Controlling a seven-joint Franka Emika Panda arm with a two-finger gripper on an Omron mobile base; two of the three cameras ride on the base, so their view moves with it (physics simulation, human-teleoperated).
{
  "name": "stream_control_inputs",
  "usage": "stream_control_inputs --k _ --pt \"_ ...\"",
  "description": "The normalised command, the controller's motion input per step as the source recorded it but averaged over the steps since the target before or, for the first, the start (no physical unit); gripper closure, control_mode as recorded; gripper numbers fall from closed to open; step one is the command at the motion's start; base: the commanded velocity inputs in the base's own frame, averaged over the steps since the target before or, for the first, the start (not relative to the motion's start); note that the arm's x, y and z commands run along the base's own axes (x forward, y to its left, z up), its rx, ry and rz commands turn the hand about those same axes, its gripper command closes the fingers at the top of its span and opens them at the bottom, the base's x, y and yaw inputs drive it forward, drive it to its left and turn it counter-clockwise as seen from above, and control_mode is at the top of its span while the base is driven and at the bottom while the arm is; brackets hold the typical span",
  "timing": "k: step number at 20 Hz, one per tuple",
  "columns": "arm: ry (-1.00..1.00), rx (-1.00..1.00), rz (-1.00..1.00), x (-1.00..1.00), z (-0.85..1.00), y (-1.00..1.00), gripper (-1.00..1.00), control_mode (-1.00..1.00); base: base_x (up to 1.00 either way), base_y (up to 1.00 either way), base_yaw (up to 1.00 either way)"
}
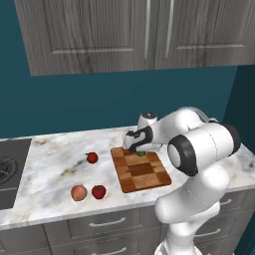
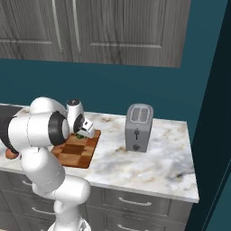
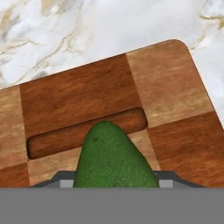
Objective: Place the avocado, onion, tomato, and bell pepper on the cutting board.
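My gripper (image 1: 136, 148) is shut on the dark-green avocado (image 1: 141, 153), held low over the far end of the checkered cutting board (image 1: 144, 174). In the hand view the avocado (image 3: 113, 157) pokes out between the fingers, just above the board's (image 3: 170, 87) handle slot. From the right side the avocado (image 2: 79, 136) shows under the hand at the board's (image 2: 76, 154) back edge. The peach-pink onion (image 1: 78, 192) lies on the counter left of the board. Two red fruits (image 1: 92, 158) (image 1: 98, 191) lie near it; I cannot tell which is the tomato and which the bell pepper.
A grey toaster (image 2: 138, 127) stands on the marble counter (image 2: 158, 158) right of the board. A stove top (image 1: 7, 172) borders the counter at the far left. Wall cabinets (image 1: 124, 30) hang overhead.
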Motion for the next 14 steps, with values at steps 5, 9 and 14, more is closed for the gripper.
stream_control_inputs --k 5,9,14 --pt "0.0 0.0 0.0 0.01 0.0 0.0 -1.0 -1.0 0.0 0.0 0.0" --pt "0.0 0.0 0.0 0.04 0.02 0.0 -1.0 -1.0 0.0 0.0 0.0" --pt "0.0 0.0 0.0 0.1 0.39 0.05 -1.0 -1.0 0.0 0.0 0.0"
